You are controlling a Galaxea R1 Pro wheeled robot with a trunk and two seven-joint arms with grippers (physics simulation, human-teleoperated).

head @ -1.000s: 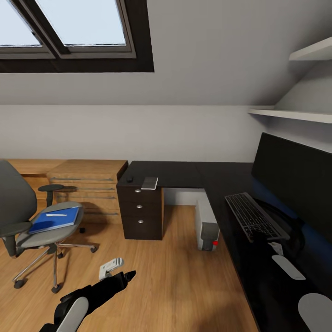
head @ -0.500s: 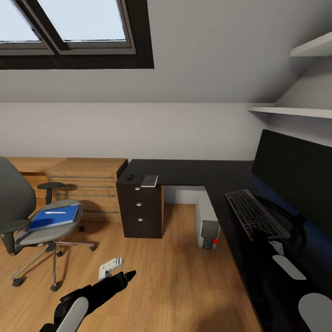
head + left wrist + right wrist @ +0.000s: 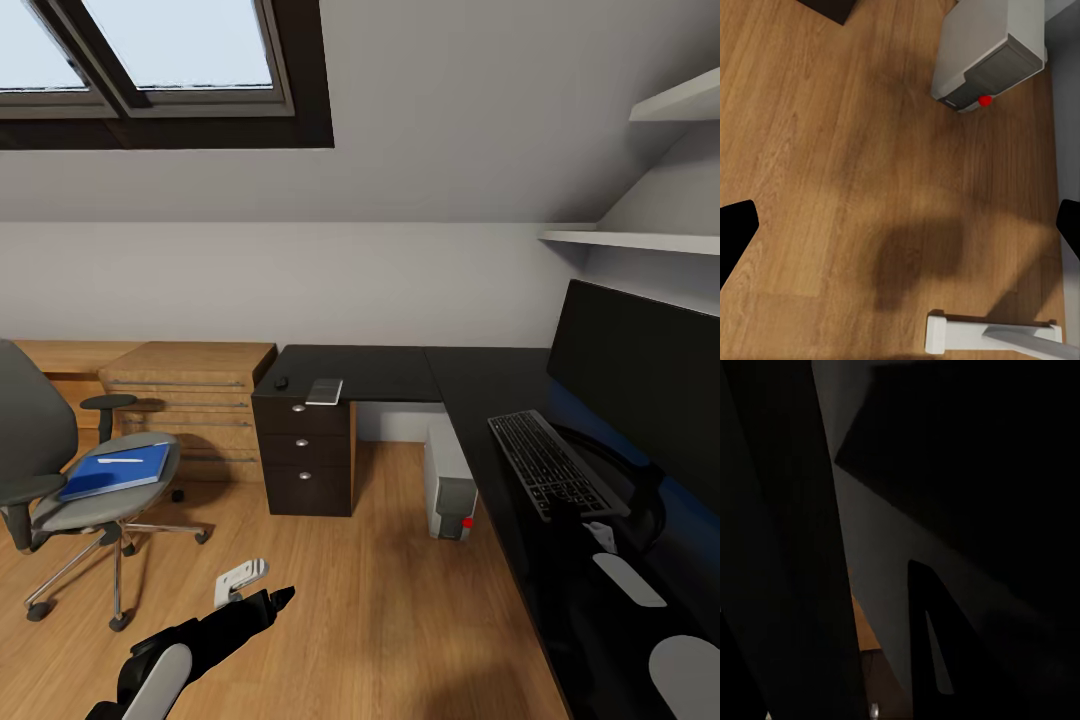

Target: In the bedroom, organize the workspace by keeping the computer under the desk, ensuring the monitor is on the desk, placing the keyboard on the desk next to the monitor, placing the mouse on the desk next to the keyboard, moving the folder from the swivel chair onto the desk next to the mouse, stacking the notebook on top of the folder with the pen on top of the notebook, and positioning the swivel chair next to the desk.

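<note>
One left end effector (image 3: 255, 590), fingers spread, hangs over floor well apart from the folder (image 3: 115, 471) on the swivel chair (image 3: 60, 480).

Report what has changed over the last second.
Only the head camera shifted slightly, so the whole scene slid a little in the picture. The folder stays on the swivel chair, the keyboard on the desk, and the left hand hangs over the floor as before.

I count one monitor (image 3: 645, 385), one keyboard (image 3: 553, 467), one computer (image 3: 447, 485), one swivel chair (image 3: 60, 480), one folder (image 3: 116, 470), one notebook (image 3: 324, 391), and three drawers (image 3: 303, 445) in the black cabinet.
</note>
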